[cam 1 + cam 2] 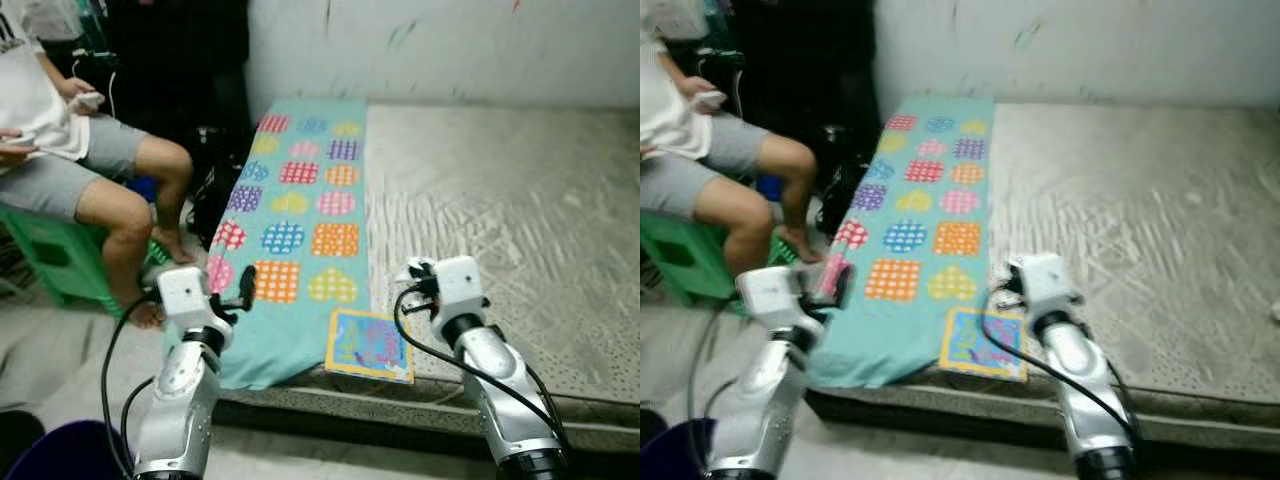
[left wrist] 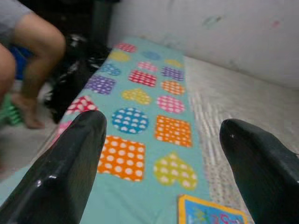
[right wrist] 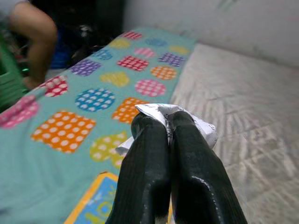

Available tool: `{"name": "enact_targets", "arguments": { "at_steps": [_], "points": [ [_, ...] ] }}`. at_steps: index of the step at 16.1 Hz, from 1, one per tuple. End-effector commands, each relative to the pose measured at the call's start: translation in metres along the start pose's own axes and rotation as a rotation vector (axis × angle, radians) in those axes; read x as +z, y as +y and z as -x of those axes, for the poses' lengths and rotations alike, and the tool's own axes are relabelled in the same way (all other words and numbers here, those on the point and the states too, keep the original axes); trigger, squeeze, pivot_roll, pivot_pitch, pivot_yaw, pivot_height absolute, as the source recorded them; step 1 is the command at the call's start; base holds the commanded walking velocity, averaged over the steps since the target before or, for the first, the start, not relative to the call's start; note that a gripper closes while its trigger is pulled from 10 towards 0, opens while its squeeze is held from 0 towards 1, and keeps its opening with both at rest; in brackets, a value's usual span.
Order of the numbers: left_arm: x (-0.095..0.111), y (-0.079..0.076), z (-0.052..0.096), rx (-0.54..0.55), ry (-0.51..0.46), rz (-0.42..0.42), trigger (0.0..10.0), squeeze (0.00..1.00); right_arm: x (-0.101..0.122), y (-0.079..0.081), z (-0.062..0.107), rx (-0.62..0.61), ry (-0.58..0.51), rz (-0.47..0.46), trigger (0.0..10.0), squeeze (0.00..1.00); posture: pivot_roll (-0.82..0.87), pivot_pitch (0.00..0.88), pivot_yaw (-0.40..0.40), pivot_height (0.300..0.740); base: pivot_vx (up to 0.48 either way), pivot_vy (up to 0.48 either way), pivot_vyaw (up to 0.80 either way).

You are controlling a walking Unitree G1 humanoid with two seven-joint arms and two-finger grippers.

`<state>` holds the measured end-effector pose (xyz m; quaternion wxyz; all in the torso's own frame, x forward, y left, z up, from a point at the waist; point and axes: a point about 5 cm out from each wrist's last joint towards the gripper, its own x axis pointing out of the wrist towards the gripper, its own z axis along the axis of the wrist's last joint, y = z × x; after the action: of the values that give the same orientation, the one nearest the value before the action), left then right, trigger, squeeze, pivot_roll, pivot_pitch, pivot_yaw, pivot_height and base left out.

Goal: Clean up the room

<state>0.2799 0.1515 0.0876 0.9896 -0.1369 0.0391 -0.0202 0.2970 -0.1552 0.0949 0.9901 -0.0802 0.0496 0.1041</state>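
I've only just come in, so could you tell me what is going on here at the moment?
The robot stands at the edge of a bed that has a teal blanket with coloured patches. Its right gripper is shut on a crumpled piece of white paper. Its left gripper is open and empty, held over the blanket. A colourful picture book lies at the bed's near edge. A person sits on a green stool to the left.

Soft teal cloth blanket (image 1: 300,215) with dotted patches lies on a rough woven grey mat (image 1: 500,220). Glossy black plastic right tool (image 3: 164,122) pinches crumpled white paper (image 3: 205,130). Glossy yellow-edged picture book (image 1: 370,345).
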Motion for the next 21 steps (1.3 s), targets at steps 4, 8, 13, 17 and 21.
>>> {"name": "enact_targets", "arguments": {
  "at_steps": [4, 8, 13, 17, 21],
  "points": [
    [0.0024, 0.0092, 0.0003, 0.031, -0.002, -0.019, 10.0, 0.0, 0.0076, 0.0084, -0.0036, 0.03, -0.034, -0.011, 10.0, 0.0, -0.12, 0.0, 0.031, 0.74, 0.0, 0.48, 0.0],
    [0.0049, 0.0092, 0.0003, 0.031, -0.021, -0.026, 10.0, 0.0, 0.0086, 0.009, -0.0041, 0.034, -0.043, -0.022, 10.0, 0.0, -0.12, 0.0, 0.028, 0.74, 0.0, 0.24, 0.0],
    [0.0052, 0.0091, 0.0001, 0.028, -0.021, -0.027, 10.0, 0.0, 0.0106, 0.0118, -0.0026, 0.055, -0.061, 0.002, 10.0, 0.0, -0.12, 0.0, 0.03, 0.74, 0.0, 0.0, 0.32],
    [0.0054, 0.0085, -0.0003, 0.021, -0.023, -0.027, 10.0, 0.0, 0.0098, 0.0129, -0.0018, 0.057, -0.058, 0.0, 10.0, 0.0, -0.12, 0.0, 0.031, 0.74, 0.0, 0.0, 0.8],
    [0.0064, 0.0072, 0.0002, 0.009, -0.033, -0.019, 10.0, 0.0, 0.0093, 0.0125, -0.0016, 0.054, -0.056, 0.0, 10.0, 0.0, -0.12, 0.0, 0.033, 0.74, 0.0, 0.0, 0.76]
  ]
}}
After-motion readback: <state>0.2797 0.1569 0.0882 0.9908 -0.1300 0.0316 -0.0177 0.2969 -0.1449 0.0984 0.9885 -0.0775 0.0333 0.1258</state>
